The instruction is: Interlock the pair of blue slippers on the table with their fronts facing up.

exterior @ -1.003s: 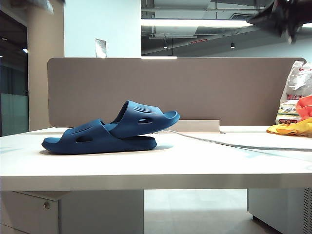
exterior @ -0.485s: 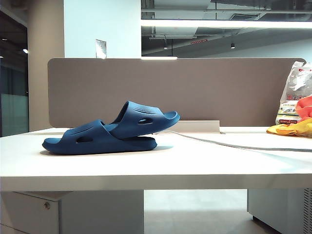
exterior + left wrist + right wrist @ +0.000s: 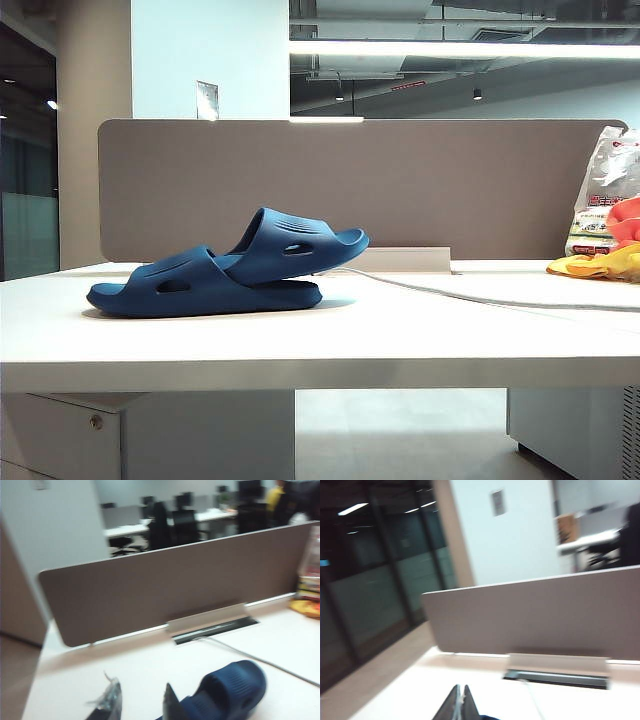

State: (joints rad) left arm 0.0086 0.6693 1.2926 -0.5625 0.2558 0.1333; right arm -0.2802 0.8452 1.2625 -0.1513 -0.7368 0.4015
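The pair of blue slippers sits on the table (image 3: 400, 335), left of centre in the exterior view. One slipper (image 3: 185, 285) lies flat, and the other slipper (image 3: 295, 240) is tucked into it, its open front tilted up to the right. Neither gripper shows in the exterior view. In the left wrist view my left gripper (image 3: 142, 691) is open above the table with nothing between its fingers, and a slipper (image 3: 230, 690) lies just beside one fingertip. My right gripper (image 3: 461, 689) is shut with its tips together, and a sliver of blue slipper (image 3: 487, 718) shows at the frame's edge.
A grey-brown divider panel (image 3: 400, 180) backs the table. A grey cable (image 3: 480, 295) runs from the slot (image 3: 215, 627) at the divider's foot toward the right. A printed plastic bag (image 3: 605, 190) and a yellow and orange cloth (image 3: 600, 262) lie at the far right.
A dark arm part at the exterior view's top right a second ago has gone out of view. The slippers have not moved.
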